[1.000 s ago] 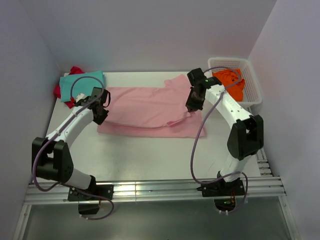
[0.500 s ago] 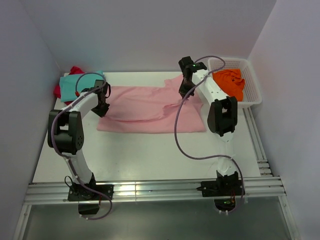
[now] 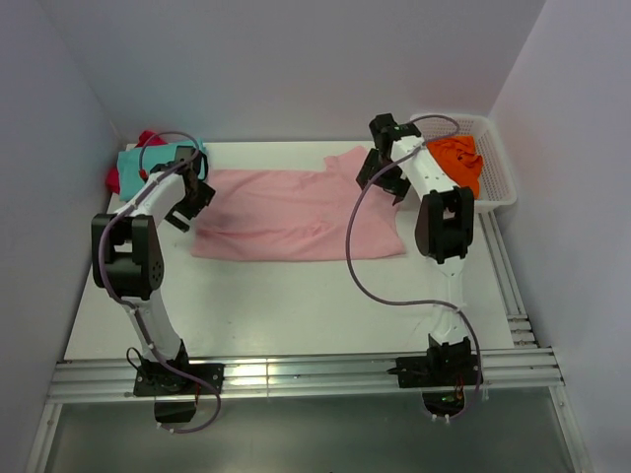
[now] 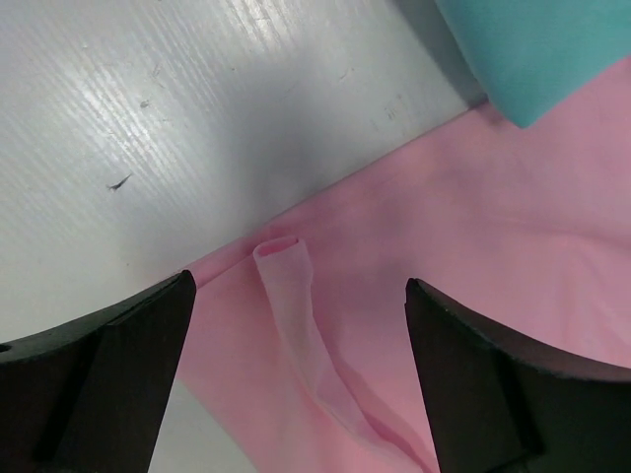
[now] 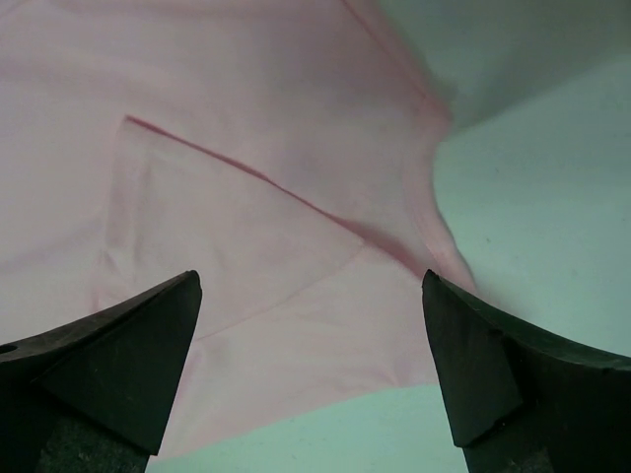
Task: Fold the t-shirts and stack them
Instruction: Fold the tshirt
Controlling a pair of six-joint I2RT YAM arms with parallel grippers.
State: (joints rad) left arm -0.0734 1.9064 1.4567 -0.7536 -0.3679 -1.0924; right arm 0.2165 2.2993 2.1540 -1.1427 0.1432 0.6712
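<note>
A pink t-shirt (image 3: 296,212) lies folded lengthwise across the middle of the table. My left gripper (image 3: 189,201) hovers open over its left end, and a small raised pleat of pink cloth (image 4: 288,281) sits loose between the fingers (image 4: 104,370). Open as well, my right gripper (image 3: 386,178) hangs above the shirt's right end near a sleeve (image 5: 296,296), nothing in it. A folded teal t-shirt (image 3: 148,163) rests on a red one (image 3: 113,180) at the back left. An orange t-shirt (image 3: 456,161) fills the basket.
The white plastic basket (image 3: 498,182) stands at the back right, against the right wall. Walls close in the table on the left, back and right. The teal shirt's corner (image 4: 542,49) lies right beside the pink shirt's left end.
Both grippers carried the pink shirt's edge toward the back, then opened and let it go. The cloth now lies flat, folded over.
</note>
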